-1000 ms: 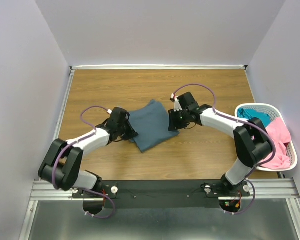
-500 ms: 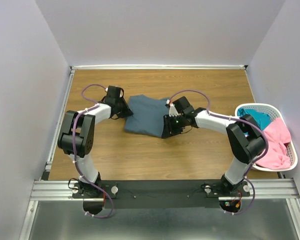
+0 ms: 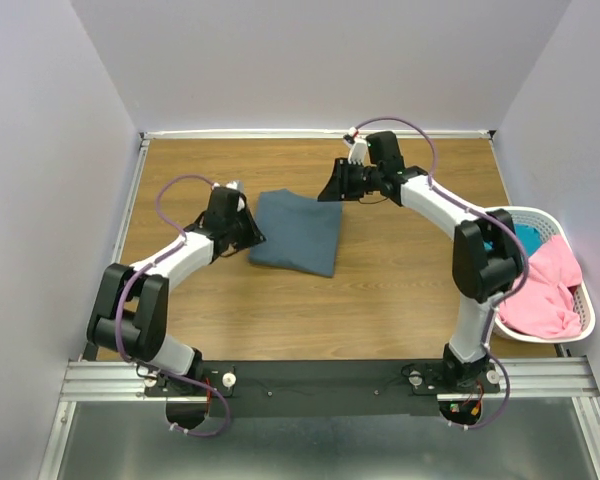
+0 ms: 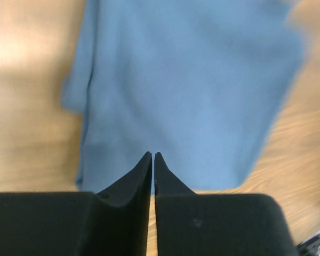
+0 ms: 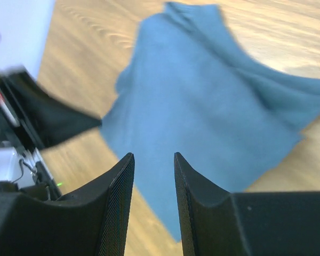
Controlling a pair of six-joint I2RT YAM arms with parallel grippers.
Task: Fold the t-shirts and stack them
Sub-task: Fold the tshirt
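Observation:
A slate blue-grey t-shirt [image 3: 298, 232] lies folded into a rough rectangle in the middle of the wooden table. My left gripper [image 3: 252, 236] sits low at the shirt's left edge. In the left wrist view its jaws [image 4: 152, 155] are shut with nothing between them, and the shirt [image 4: 186, 90] lies just beyond the tips. My right gripper [image 3: 327, 190] hovers by the shirt's back right corner, open and empty [image 5: 153, 156], with the shirt [image 5: 202, 106] below it. A pink t-shirt [image 3: 552, 290] and a teal t-shirt [image 3: 518, 237] lie crumpled in the basket.
The white slotted basket [image 3: 525, 212] stands at the table's right edge, beside the right arm's elbow. White walls close in the table at the back and on both sides. Bare wood surrounds the folded shirt.
The right gripper left the shirt's near right side and swung up to its back right corner. The left gripper shifted along the left edge. The shirt turned and now lies squarer.

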